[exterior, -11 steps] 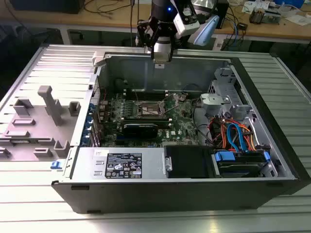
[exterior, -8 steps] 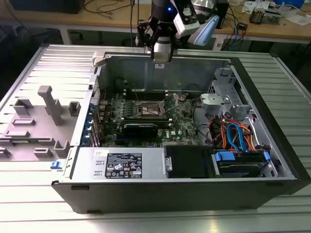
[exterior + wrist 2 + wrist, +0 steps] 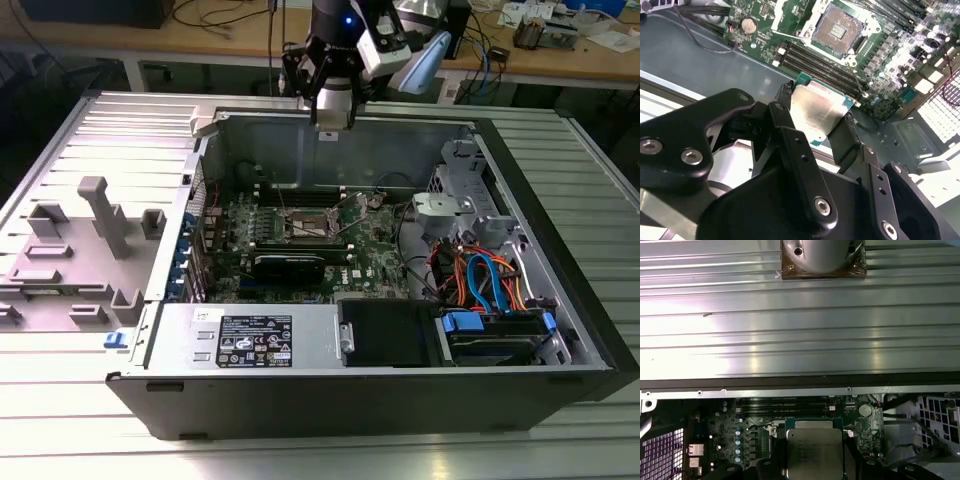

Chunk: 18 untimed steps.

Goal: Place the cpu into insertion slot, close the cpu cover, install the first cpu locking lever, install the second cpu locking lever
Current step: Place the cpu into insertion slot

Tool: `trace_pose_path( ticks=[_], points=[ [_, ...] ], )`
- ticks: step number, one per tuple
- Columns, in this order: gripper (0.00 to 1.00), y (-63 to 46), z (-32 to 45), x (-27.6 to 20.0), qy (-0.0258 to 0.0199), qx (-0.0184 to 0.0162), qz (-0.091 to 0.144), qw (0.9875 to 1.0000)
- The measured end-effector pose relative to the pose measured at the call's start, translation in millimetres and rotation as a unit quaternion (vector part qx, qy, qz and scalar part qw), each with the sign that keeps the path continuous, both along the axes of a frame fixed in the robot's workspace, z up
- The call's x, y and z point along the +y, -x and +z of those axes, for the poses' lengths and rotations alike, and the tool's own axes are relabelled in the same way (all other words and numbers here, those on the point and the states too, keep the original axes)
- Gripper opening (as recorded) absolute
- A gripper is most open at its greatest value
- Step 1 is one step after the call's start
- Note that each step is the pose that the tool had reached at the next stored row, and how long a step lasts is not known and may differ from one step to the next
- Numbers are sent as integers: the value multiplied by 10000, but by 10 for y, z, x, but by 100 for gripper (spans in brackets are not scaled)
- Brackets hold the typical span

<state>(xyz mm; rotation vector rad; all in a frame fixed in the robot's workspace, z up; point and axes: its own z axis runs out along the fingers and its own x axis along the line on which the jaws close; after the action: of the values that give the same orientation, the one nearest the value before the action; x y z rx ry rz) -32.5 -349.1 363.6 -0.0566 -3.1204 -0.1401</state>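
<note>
My gripper hangs over the open computer case's far wall, above the green motherboard. It is shut on the cpu, a flat silvery square with a green edge, clamped between two black fingers. In the first wrist view the cpu sits between the fingertips of the gripper. The insertion slot lies below and ahead with its dark centre bare; in the exterior view the insertion slot is mid-board. I cannot tell the cpu cover apart from the socket's metal rim.
Long black memory slots run between the gripper and the socket. A drive cage with blue and orange cables fills the case at the exterior view's right. A black bay lines the near edge. Grey plastic fixtures stand outside on the left.
</note>
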Motion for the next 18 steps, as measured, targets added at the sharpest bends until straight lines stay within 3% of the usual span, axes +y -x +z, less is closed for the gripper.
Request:
trace_pose_path(
  ticks=[4,13,18],
  points=[
    [55,-1,-6,-1,5,1,-220,9998],
    [55,0,-8,-1,6,1,-277,9996],
    [55,-1,-16,-2,6,1,-501,9987]
  ],
)
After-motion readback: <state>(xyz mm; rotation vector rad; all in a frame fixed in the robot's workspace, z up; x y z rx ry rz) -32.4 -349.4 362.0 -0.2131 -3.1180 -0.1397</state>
